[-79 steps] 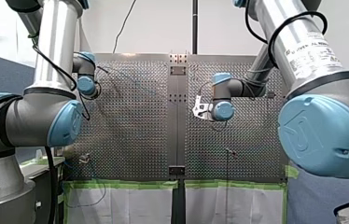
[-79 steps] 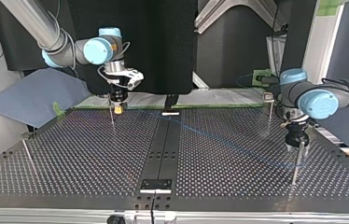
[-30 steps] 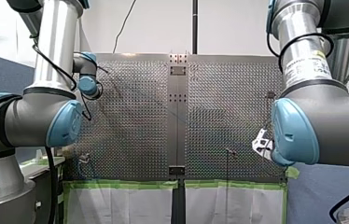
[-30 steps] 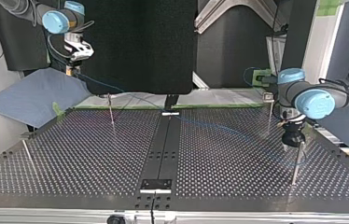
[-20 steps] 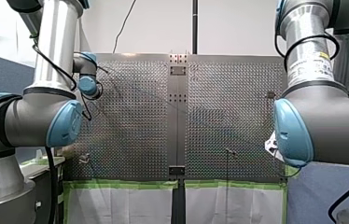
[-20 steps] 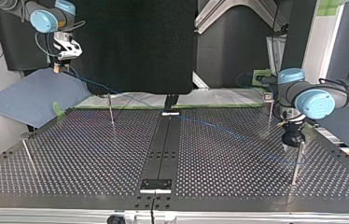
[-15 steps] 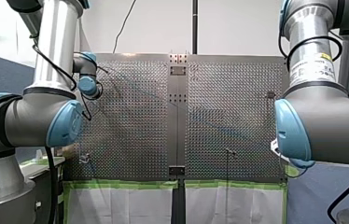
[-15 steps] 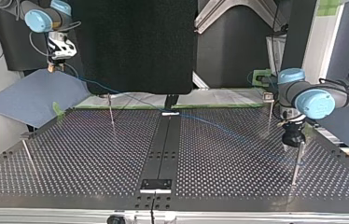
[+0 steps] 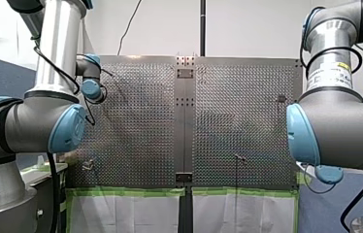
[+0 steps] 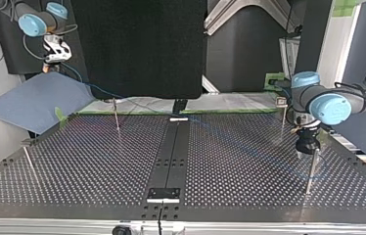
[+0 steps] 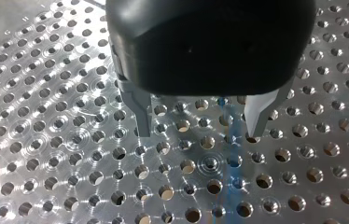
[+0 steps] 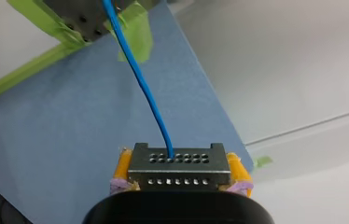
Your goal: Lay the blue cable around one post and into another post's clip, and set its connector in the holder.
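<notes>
My right gripper (image 12: 178, 181) is shut on the dark grey connector (image 12: 177, 163), held between its yellow pads. The blue cable (image 12: 137, 74) leaves the connector and runs toward the table's taped corner. In the top view my right gripper (image 10: 50, 67) is off the table's far left edge, and the blue cable (image 10: 90, 85) runs from it to a thin post (image 10: 116, 117). My left gripper (image 10: 308, 148) hovers just behind another post (image 10: 311, 169) at the right. Its metal fingers (image 11: 142, 116) stand open over the perforated plate, with a faint blue streak (image 11: 231, 163) between them.
Two more thin posts (image 10: 283, 117) (image 10: 30, 164) stand on the perforated table (image 10: 98, 166). A black strip (image 10: 171, 152) runs down its middle, with a small black block (image 10: 164, 193) at the near end. A blue cloth (image 10: 34, 100) lies off the far left corner, by green tape (image 10: 59, 116).
My right arm has carried the connector further toward the top view's left, past the table's edge, drawing the cable after it. My left gripper has stayed behind its post.
</notes>
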Tool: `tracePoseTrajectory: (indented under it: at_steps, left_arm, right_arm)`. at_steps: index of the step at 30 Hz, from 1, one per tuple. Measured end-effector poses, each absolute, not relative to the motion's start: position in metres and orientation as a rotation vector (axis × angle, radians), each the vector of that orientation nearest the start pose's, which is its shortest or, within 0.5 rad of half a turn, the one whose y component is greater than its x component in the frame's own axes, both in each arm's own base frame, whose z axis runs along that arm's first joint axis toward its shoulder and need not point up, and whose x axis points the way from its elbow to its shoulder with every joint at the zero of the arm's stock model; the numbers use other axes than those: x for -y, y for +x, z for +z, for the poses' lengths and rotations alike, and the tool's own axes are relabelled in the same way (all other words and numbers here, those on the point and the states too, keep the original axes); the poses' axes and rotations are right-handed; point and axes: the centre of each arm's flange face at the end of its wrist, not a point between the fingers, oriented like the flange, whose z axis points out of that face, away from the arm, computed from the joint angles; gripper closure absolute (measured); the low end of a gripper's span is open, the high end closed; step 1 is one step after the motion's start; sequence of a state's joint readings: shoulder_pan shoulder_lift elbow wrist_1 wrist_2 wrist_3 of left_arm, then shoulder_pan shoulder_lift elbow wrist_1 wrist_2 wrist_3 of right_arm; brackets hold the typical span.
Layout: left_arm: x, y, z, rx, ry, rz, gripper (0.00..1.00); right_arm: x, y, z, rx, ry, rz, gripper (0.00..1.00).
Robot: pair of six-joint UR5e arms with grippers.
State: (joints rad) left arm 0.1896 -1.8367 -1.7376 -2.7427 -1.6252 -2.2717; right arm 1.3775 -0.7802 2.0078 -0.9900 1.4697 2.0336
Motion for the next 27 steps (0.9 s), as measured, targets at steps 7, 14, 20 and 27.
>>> tracePoseTrajectory:
  at_steps: [7,14,20,27]
  left_arm:
    - [0.02,0.578,0.305,-1.44,-0.734,-0.353,0.0]
    - [0.02,0.578,0.305,-1.44,-0.734,-0.353,0.0]
    - [0.02,0.578,0.305,-1.44,-0.733,-0.353,0.0]
    - [0.02,0.578,0.305,-1.44,-0.734,-0.353,0.0]
  right_arm:
    - [0.538,0.057,-0.032,1.775,1.039,1.412,1.0]
    - [0.543,0.072,-0.038,1.769,1.118,1.472,1.0]
    - [0.543,0.092,-0.047,1.761,1.196,1.533,1.0]
    - [0.545,0.102,-0.046,1.765,1.224,1.647,1.0]
